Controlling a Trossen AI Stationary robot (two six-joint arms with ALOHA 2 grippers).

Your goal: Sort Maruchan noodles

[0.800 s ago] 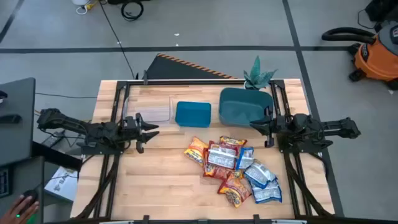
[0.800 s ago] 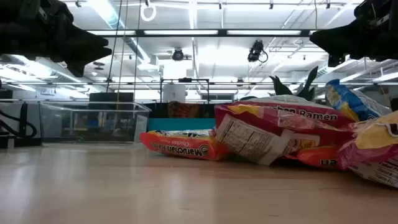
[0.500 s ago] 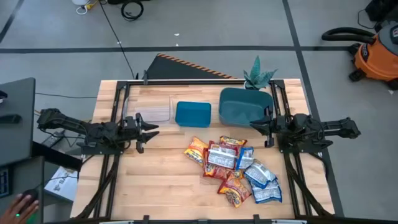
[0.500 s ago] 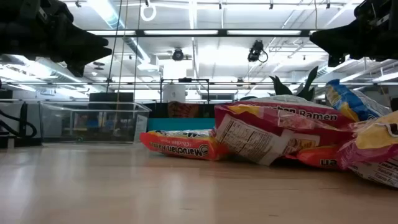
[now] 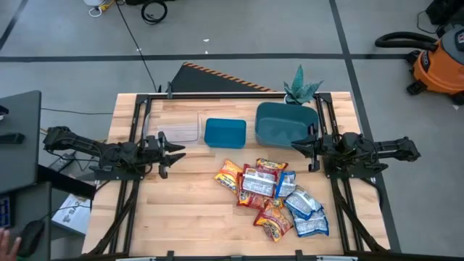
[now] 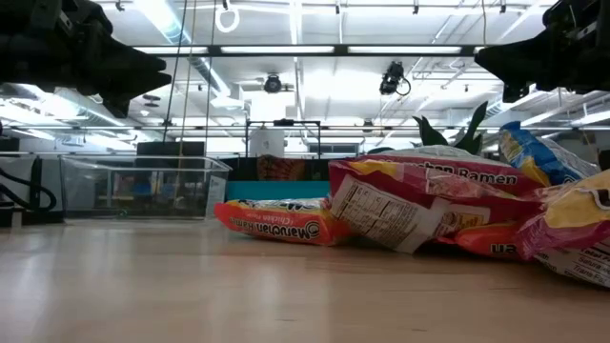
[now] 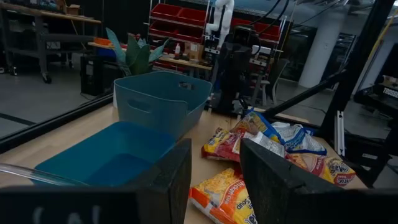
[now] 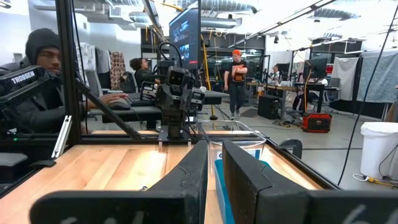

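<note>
The Maruchan noodles (image 5: 272,192) lie in a loose heap of orange-yellow, red-silver and blue-white packets on the wooden table, right of the middle and toward the near edge. They also show in the low view (image 6: 429,205) and the left wrist view (image 7: 273,149). My left gripper (image 5: 177,150) hovers at the table's left, open and empty, pointing right. My right gripper (image 5: 296,145) hovers at the table's right, just near of the teal bin, pointing left. Its fingers are almost together and hold nothing.
Three bins stand in a row at the far side: a clear bin (image 5: 177,129), a blue bin (image 5: 225,133) and a teal bin (image 5: 285,122). Dark frame rails (image 5: 134,130) run along both table sides. People sit and stand beyond the table (image 8: 43,74).
</note>
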